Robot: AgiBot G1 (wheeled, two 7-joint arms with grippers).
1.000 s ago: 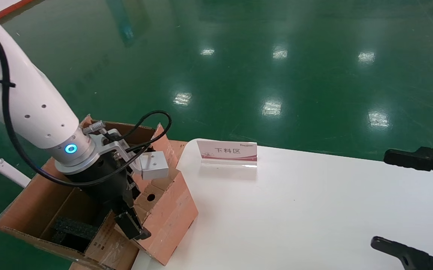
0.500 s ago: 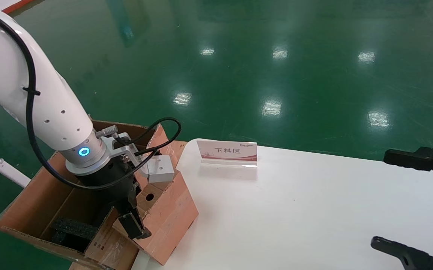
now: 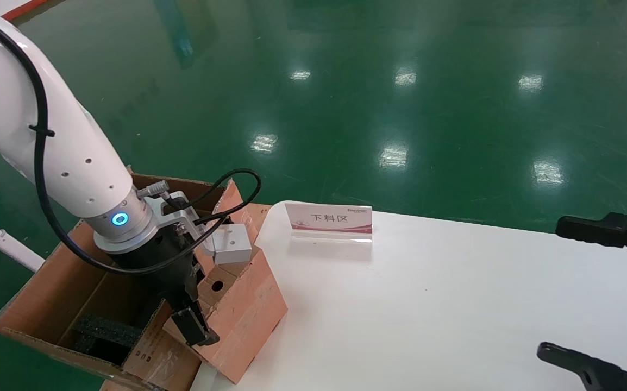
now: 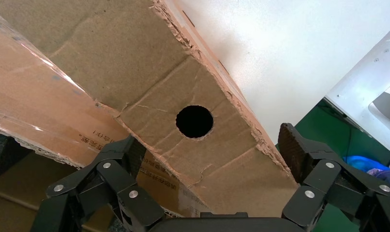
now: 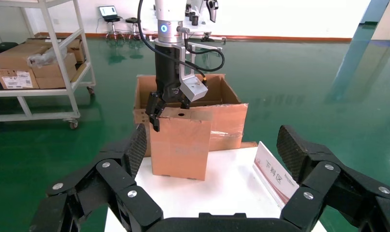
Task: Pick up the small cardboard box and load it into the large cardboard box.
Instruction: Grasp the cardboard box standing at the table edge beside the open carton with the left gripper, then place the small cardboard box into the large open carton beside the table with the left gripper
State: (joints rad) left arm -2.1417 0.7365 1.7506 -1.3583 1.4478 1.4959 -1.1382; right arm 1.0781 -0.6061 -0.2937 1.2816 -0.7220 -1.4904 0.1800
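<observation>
The small cardboard box (image 3: 248,320) stands upright at the white table's left edge, its tan top with a round hole, right against the large cardboard box (image 3: 58,282). My left gripper (image 3: 196,304) is directly over its top, open, jaws straddling the top: one finger at the flap's edge, the other a small gap off the opposite edge. The left wrist view shows the holed top (image 4: 222,159) between the fingers and the large box's taped flap (image 4: 33,106). The right wrist view shows the small box (image 5: 178,140) on the table. My right gripper (image 3: 569,293) is open and empty at the far right.
Black foam (image 3: 101,331) lies inside the large box, which stands off the table's left side on the green floor. A red-and-white sign (image 3: 330,220) stands at the table's back edge. A shelf cart with cartons (image 5: 38,58) is far behind.
My left wrist shifted a little to the right over the small box's top, then stayed still. The small box and the right arm have not moved.
</observation>
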